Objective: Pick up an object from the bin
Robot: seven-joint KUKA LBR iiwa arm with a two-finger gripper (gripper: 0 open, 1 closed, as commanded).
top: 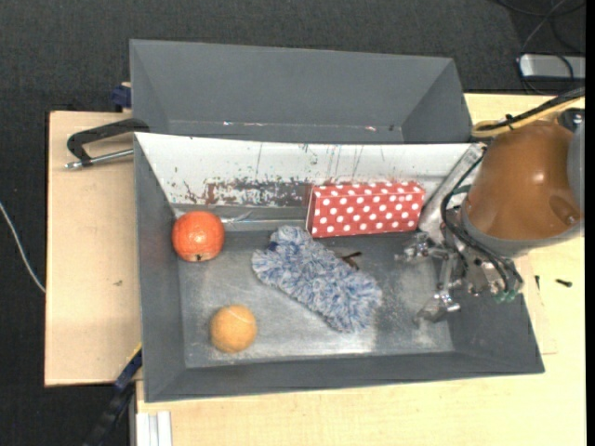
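Fingers [439, 303] spread wide, empty — over bin floor [404, 291] beside fuzzy blue cloth [321, 282]

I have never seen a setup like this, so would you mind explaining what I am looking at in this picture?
One camera looks down, slightly from the side, into a grey metal bin. The orange-covered machine on the right is a robot arm. Its gripper hangs low over the bin's right end, fingers open, holding nothing. In the bin lie a red apple-like ball, an orange ball, a fluffy blue-and-white cloth and a red box with white dots.
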